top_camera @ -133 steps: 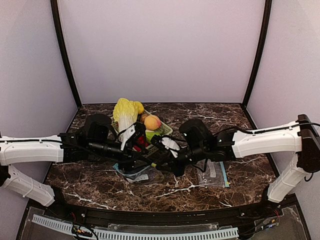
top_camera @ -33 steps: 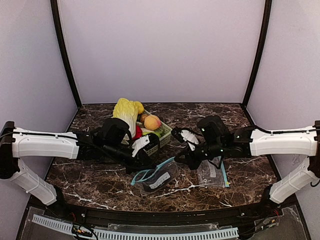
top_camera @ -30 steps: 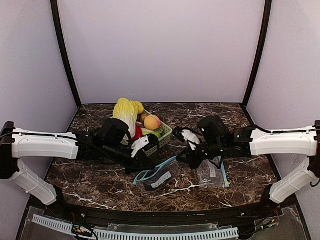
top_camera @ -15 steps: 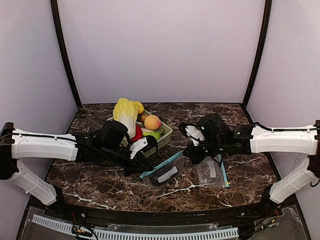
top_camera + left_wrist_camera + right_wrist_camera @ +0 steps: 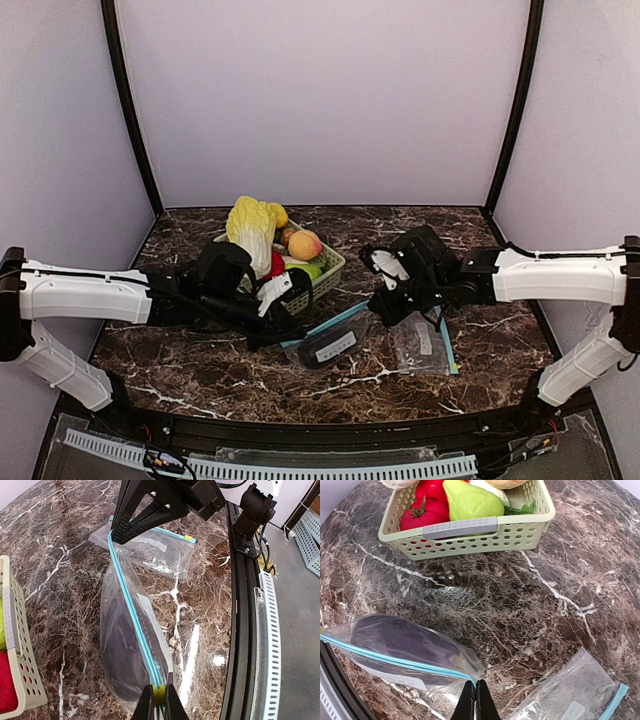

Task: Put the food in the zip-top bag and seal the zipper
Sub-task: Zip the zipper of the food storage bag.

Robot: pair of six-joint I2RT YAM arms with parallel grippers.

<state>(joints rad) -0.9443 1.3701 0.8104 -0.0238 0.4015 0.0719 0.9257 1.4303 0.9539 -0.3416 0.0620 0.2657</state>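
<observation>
Left wrist view shows it best. The purple eggplant (image 5: 120, 655) lies inside the zip-top bag (image 5: 111, 610). The bag sits low over the dark table (image 5: 65, 545), close to the basket (image 5: 24, 672).

The blue zipper (image 5: 131, 607) on top of the bag is pulled into one long straight line. That line runs from one pincer to the other. The left gripper (image 5: 159, 700) has its fingers pressed together on the near end of the zipper. The right gripper (image 5: 116, 536) pinches the far end, shut tight on the blue strip. So the bag is stretched between both arms, and neither arm is nearer. Each one has its own end.

The peach (image 5: 304, 244) and the green fruit (image 5: 305, 268) sit in the basket, not in the bag. A second bag (image 5: 165, 550) lies flat on the table by the right gripper.

I think the next move has to follow that blue line from end to end to press it shut. I cannot tell if it is already sealed.
</observation>
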